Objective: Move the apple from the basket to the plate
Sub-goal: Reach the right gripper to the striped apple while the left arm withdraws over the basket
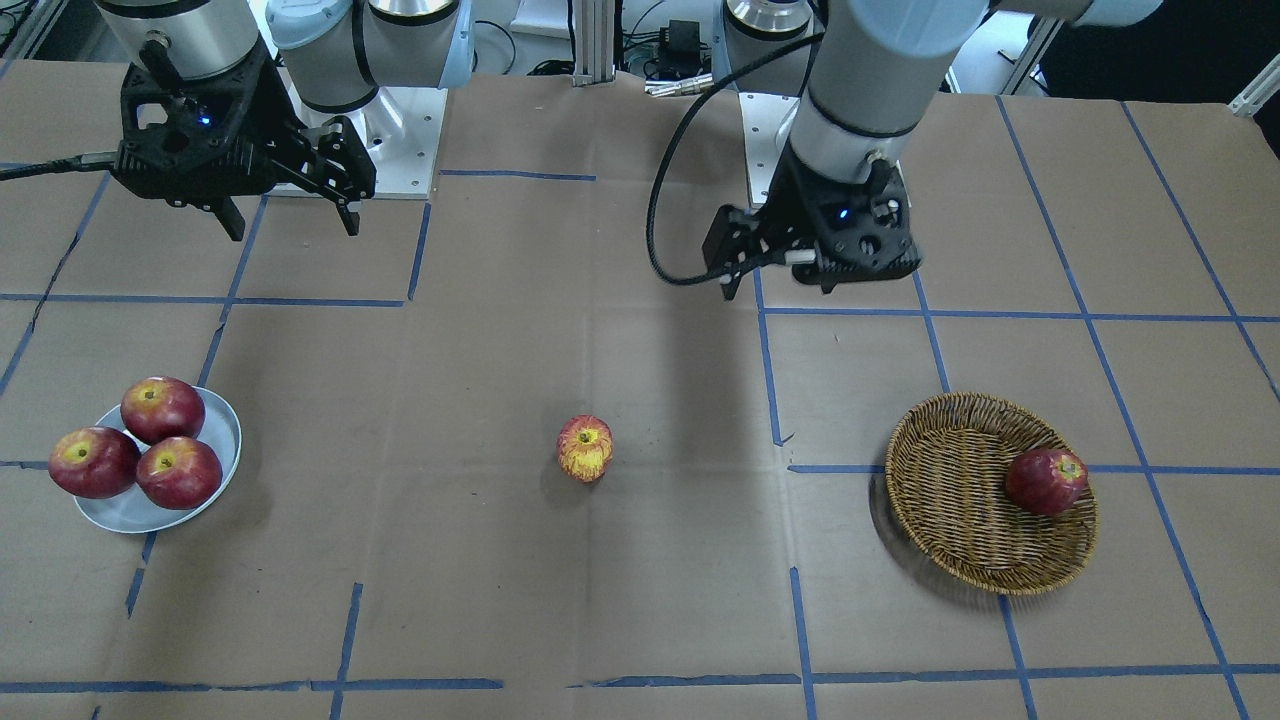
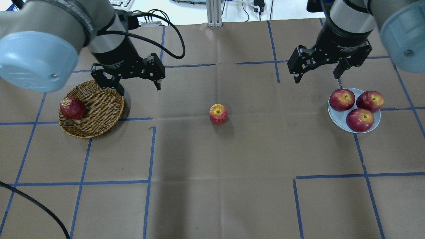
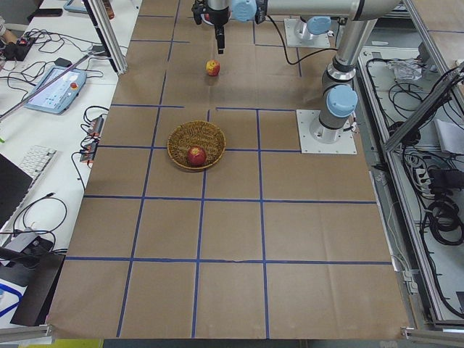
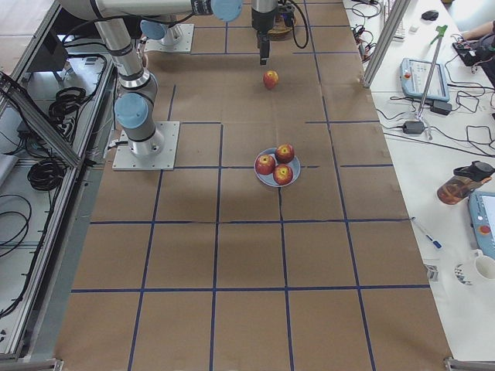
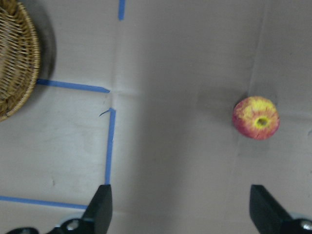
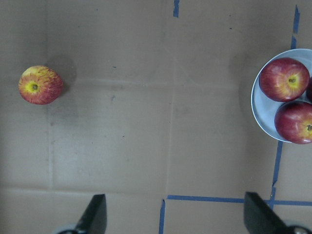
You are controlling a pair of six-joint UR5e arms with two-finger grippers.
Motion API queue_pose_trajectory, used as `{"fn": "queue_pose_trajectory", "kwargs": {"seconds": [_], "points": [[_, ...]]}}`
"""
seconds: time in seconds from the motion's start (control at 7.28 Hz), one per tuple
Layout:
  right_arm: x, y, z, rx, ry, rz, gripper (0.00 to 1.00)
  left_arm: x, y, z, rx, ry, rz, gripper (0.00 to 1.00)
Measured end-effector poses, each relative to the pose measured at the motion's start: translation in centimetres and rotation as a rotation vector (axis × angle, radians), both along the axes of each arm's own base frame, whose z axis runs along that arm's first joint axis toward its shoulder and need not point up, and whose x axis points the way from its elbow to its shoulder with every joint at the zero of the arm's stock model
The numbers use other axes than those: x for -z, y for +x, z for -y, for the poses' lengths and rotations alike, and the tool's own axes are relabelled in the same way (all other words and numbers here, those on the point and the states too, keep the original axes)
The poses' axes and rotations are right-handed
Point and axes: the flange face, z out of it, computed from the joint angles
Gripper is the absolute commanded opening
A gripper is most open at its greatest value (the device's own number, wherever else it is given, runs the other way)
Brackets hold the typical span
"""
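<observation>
The yellow-streaked apple [image 1: 585,448] [image 2: 218,114] stands alone on the bare table, midway between basket and plate; it also shows in both wrist views [image 5: 256,118] [image 6: 40,85]. The wicker basket [image 1: 950,480] [image 2: 99,109] holds one dark red apple [image 2: 72,108]. The pale plate [image 1: 215,420] [image 2: 335,116] holds three dark red apples. My left gripper [image 2: 139,89] [image 1: 778,290] hangs open and empty above the table beside the basket's far rim. My right gripper [image 2: 317,77] [image 1: 294,230] hangs open and empty behind the plate.
Brown paper with blue tape lines covers the table. The arm bases stand at the robot's edge. Keyboards, cables and a tablet [image 3: 54,83] lie on side benches beyond the table.
</observation>
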Motion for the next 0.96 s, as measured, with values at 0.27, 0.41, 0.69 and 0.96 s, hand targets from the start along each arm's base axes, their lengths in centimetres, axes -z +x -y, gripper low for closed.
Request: {"fn": "queue_pose_trajectory", "kwargs": {"seconds": [0.27,0.41,0.69,0.96], "points": [[2.6,4.7,1.9,0.043,-0.030,0.012,1.00,-2.0,1.3,-3.0,0.146,0.000,-0.001,0.99],[4.5,7.6,2.9,0.052,-0.050,0.019,1.00,-1.9,1.5,-3.3,0.173,0.005,-0.003,0.99],[9.4,13.6,4.7,0.068,-0.082,0.032,1.00,-1.2,1.7,-3.1,0.220,0.015,-0.004,0.99],[15.5,18.4,6.2,0.082,-0.100,0.039,1.00,-0.4,1.8,-2.8,0.241,0.031,-0.001,0.99]]}}
